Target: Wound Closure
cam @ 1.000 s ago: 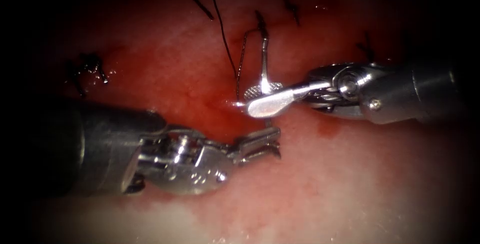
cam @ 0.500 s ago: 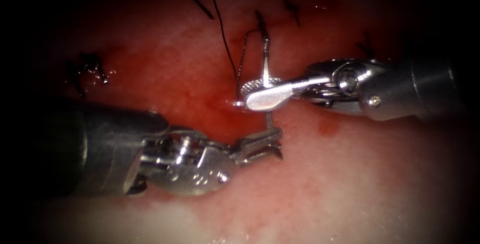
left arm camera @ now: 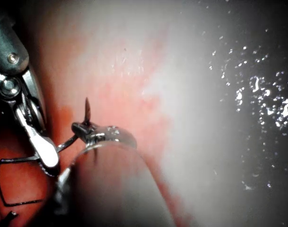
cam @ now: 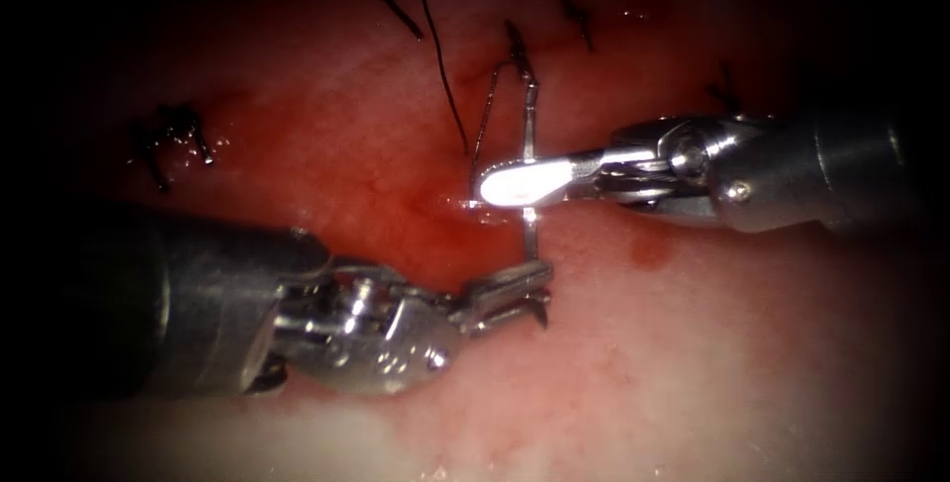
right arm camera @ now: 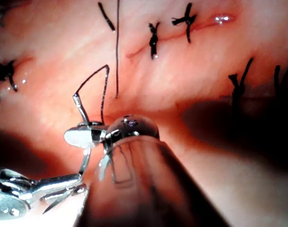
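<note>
Endoscope view: the tissue (cam: pixel 693 363) spreads pale at the near edge and is wet with red fluid (cam: pixel 396 195) around the cut, with dark stitches (cam: pixel 168 141) along its far side. Left arm's shaft comes in low from the left, its wrist bent so the left pincer (cam: pixel 522 289) points right and a little up; it is clamped on the needle (cam: pixel 530 235) near the pointed end, and the tip juts just below the jaws. Right arm's shaft enters from the right, nearly level, and the right pincer (cam: pixel 520 183) reaches left across the needle's middle.

Against a second ago, the right pincer stood open then, its ribbed lower jaw showing beside the needle; now the two jaws lie together on the needle's shaft, gripping it. That tool has also edged slightly left and up. The left pincer has sunk a touch and kept its hold.

The needle stands free above the tissue, not in it, running from the left pincer up through the right pincer to its swaged end, where thread (cam: pixel 485 116) bends back down toward the cut. A second strand (cam: pixel 440 56) trails up and away.

Left wrist view: the needle tip (left arm camera: pixel 87 109) pokes up past the left pincer (left arm camera: pixel 85 128), clear of the tissue
</note>
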